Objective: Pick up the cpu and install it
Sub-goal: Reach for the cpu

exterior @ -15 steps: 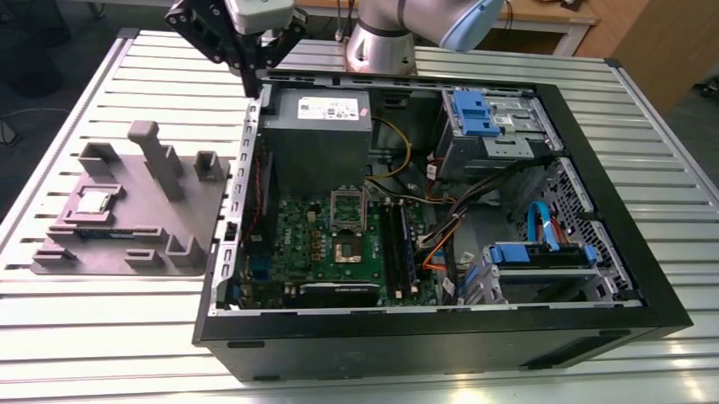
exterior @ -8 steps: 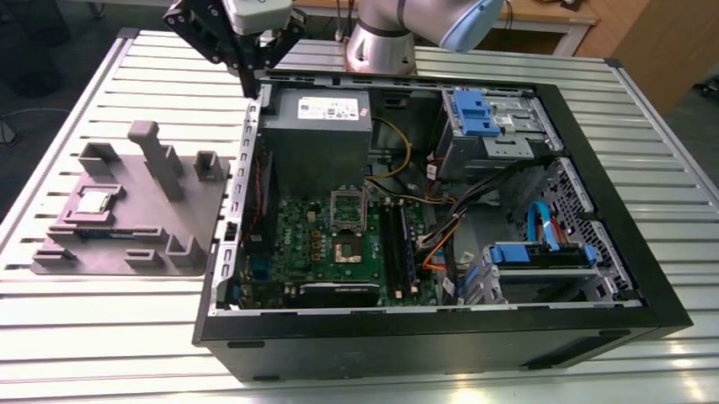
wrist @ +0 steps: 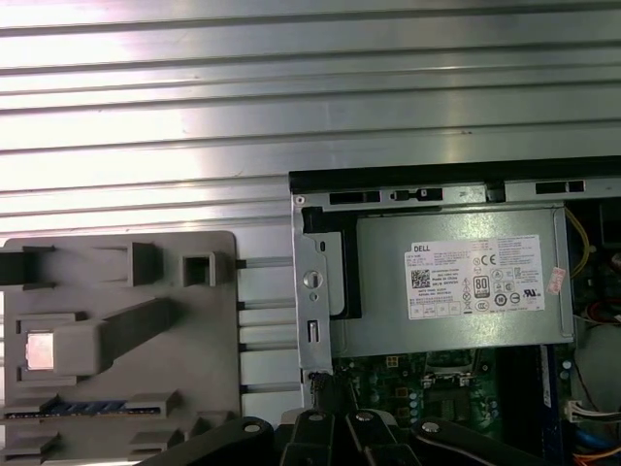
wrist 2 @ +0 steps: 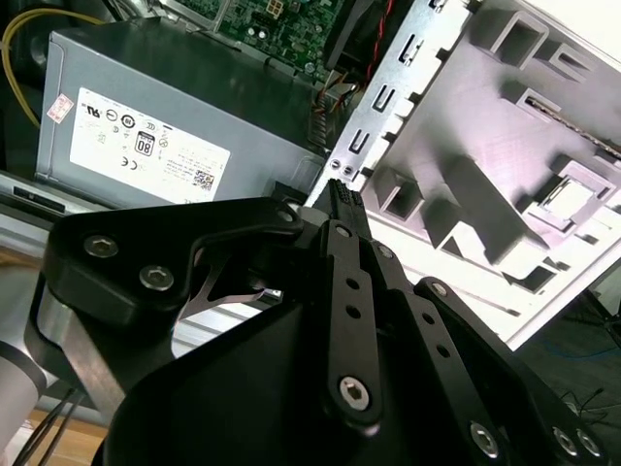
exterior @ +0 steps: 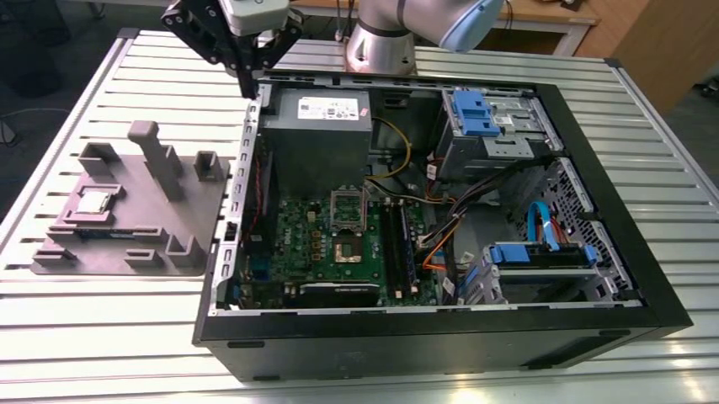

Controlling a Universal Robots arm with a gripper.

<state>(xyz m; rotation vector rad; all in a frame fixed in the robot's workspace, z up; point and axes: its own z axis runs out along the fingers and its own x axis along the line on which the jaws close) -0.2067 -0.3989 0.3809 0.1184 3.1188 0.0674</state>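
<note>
Outside the computer case (exterior: 450,324), beside its wall on the exterior view's left, lies the grey tray (exterior: 197,227). The cpu (exterior: 96,200) rests flat in a shallow pocket on the side of that tray farther from the case, shiny face up. You find the gripper (exterior: 249,89) hanging above the case corner that holds the power supply (exterior: 318,126). Its fingers are drawn together to a narrow point with nothing between them. From that corner the cpu lies outward from the case, across the tray, and well apart from the fingertips. The tray's upright blocks (exterior: 157,160) stand between the case wall and the chip. In the first wrist view the cpu (wrist: 40,349) shows as a bright square beyond the long block, and the gripper (wrist: 325,381) sits over the case wall. In the second wrist view the same chip (wrist 2: 570,197) lies past the blocks. Being square, the chip offers you no long axis; its edges appear to run roughly parallel to the tray's edges and to the case wall. Only one arm is present, so no choice of nearer hand arises. Inside the case the socket (exterior: 347,249) on the motherboard (exterior: 315,252) sits unfilled, so by this judgement the chip is not yet lifted.
</note>
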